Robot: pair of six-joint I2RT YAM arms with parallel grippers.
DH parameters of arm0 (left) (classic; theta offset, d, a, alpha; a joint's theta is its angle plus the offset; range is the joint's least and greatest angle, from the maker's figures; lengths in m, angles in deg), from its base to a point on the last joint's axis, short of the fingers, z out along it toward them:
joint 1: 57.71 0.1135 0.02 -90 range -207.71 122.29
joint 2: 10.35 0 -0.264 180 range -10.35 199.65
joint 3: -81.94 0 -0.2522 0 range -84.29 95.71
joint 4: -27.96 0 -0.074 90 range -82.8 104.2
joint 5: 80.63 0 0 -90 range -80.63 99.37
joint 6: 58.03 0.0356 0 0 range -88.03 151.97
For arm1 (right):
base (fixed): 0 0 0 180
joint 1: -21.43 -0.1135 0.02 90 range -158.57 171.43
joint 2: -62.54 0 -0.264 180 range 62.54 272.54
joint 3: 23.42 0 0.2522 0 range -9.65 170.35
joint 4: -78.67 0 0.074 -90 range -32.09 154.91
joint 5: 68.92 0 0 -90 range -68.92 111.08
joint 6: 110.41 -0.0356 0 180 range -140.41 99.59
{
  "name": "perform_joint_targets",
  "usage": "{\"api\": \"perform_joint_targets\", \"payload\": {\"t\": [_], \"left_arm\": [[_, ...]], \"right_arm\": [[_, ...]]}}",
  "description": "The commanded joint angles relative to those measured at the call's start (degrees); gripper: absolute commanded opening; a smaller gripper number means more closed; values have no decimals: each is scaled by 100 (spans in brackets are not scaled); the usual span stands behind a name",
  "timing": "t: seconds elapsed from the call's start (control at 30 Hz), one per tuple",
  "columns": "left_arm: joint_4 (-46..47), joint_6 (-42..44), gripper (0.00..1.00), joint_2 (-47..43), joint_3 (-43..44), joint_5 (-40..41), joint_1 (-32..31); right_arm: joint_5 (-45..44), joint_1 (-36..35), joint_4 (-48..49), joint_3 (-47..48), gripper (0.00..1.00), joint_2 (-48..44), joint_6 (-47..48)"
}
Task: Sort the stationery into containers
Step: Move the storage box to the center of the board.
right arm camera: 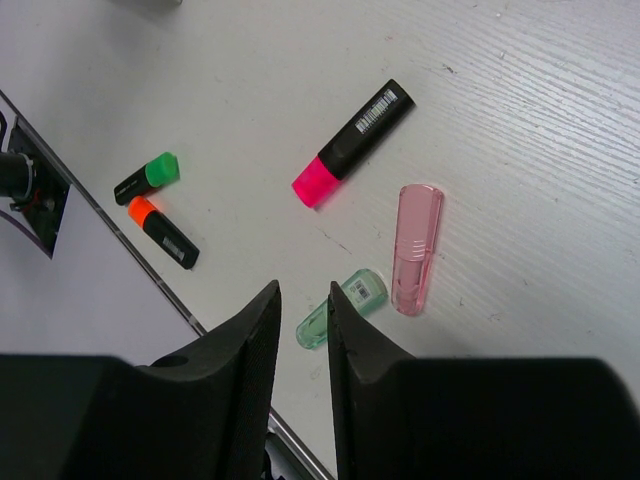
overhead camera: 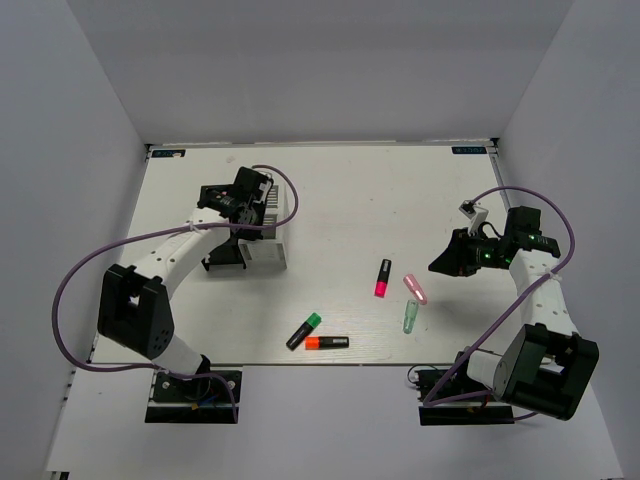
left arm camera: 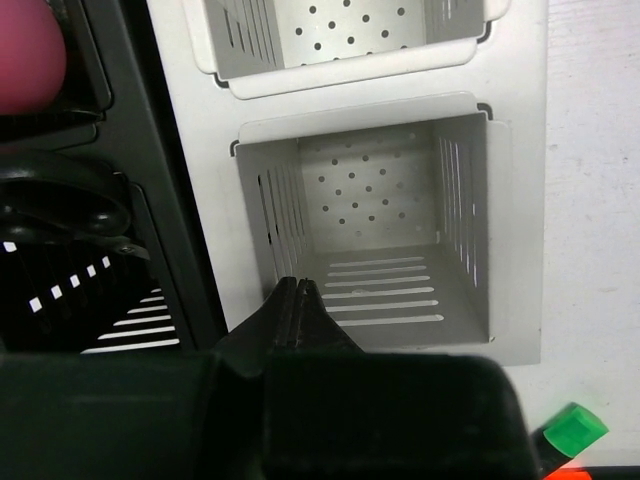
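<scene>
The orange-ended highlighter (overhead camera: 327, 342) lies nearest the arms' edge of the table (overhead camera: 200, 180), at 6 o'clock from the table's middle. The green-ended highlighter (overhead camera: 304, 330) lies just beside it at 10 o'clock, their coloured ends close together. At 2 o'clock from the orange one lies the translucent green piece (right arm camera: 340, 306). The translucent pink piece (right arm camera: 414, 250) lies just beside that at 12 o'clock. The pink-ended highlighter (right arm camera: 352, 144) lies near the pink piece at 10 o'clock, its pink end towards the arms.

The right gripper (right arm camera: 303, 298) hangs above the table at 2 o'clock from the pink piece, pointing towards 9 o'clock. Its jaws stand a narrow gap apart with nothing between them. In its wrist view the green piece shows just past the fingertips.

Farther off, at 10 o'clock from the table's middle, stand the joined holders. The left gripper (left arm camera: 297, 308) hovers over the mouth of a compartment of the white holder (left arm camera: 470, 200), whose dotted floor and slotted walls show. Its jaws are pressed together and hold nothing. The black holder (left arm camera: 125, 80) adjoins the white one at 9 o'clock in the left wrist view. The black scissors handles (left arm camera: 60, 197) stick up from one of its compartments. A blurred pink round item (left arm camera: 25, 55) sits at 12 o'clock from them.
</scene>
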Motion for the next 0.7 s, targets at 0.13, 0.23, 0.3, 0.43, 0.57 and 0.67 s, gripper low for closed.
{"api": "perform_joint_targets", "payload": {"t": [0.13,0.23,0.3,0.43,0.57,0.67], "left_arm": [[-224,29,1,-258,-27,114,83],[-137,29,21,-292,34,-96,74],[-49,56,37,-337,69,-316,39],[39,82,56,-381,358,-510,-40],[223,38,57,-433,658,-650,-154],[268,-76,57,-390,956,-843,-155]], "right_arm": [[122,33,-63,-21,29,-68,73],[140,33,-54,-39,29,-77,91],[122,33,-98,-30,29,-68,82],[148,41,-72,-30,29,-60,100],[157,33,-89,-21,30,-51,117],[157,33,-116,-30,30,-60,135]]}}
